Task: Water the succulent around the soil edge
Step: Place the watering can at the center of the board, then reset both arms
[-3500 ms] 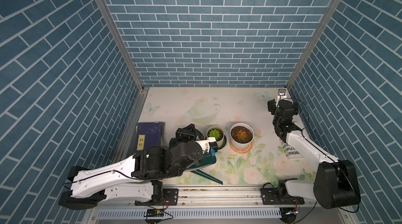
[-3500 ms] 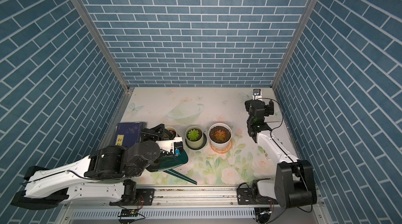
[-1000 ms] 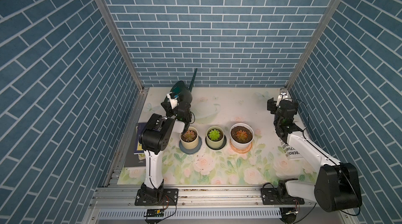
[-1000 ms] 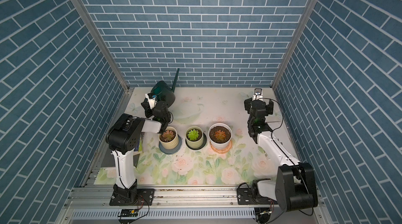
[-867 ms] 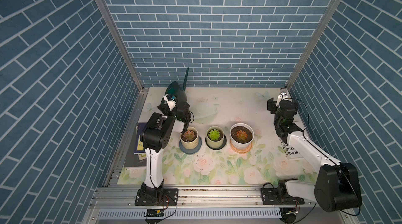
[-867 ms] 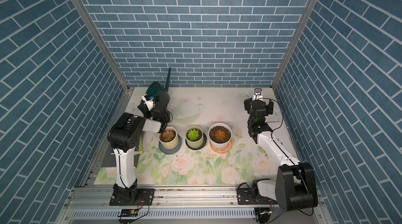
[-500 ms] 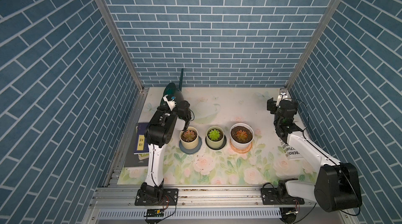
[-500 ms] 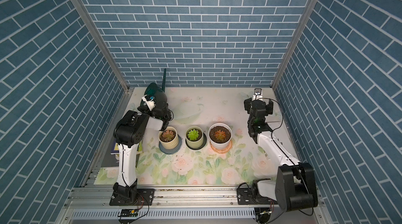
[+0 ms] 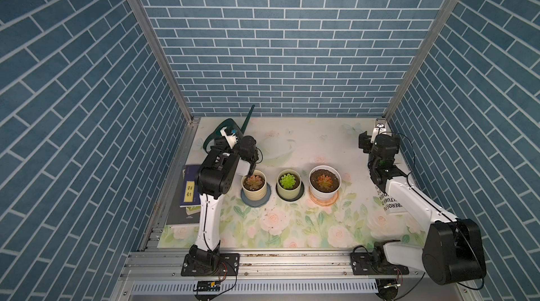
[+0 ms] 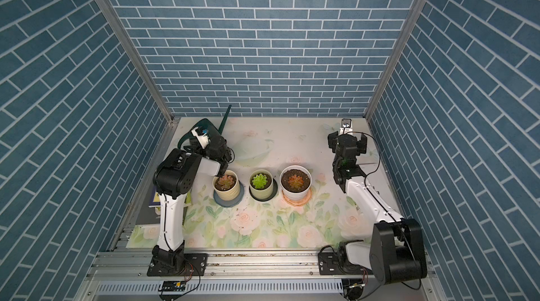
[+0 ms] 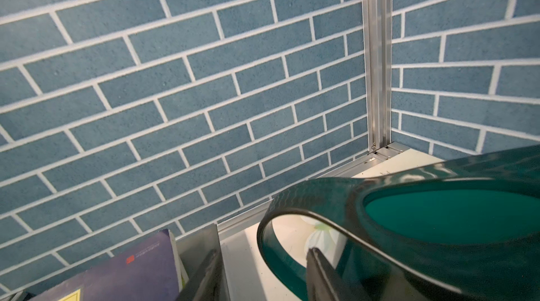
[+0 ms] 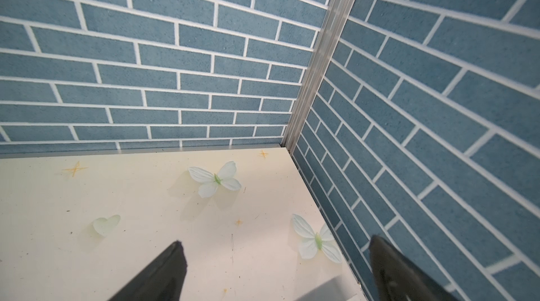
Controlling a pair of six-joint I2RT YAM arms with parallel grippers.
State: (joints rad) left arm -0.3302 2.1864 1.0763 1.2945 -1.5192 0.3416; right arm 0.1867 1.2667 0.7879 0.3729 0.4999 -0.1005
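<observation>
Left gripper parted, fingers astride the watering can handle, gap showing on one side. Right gripper wide apart, empty. Row of succulent pots between both grippers.

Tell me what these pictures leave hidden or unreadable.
Watering can: left arm hides its body in both top views; left wrist view's edge crops it.
Books: top views, left arm hides part; titles too small.
Printed sheet: top views, right arm overlaps its lettering.
Soil: dampness too small to judge.
</observation>
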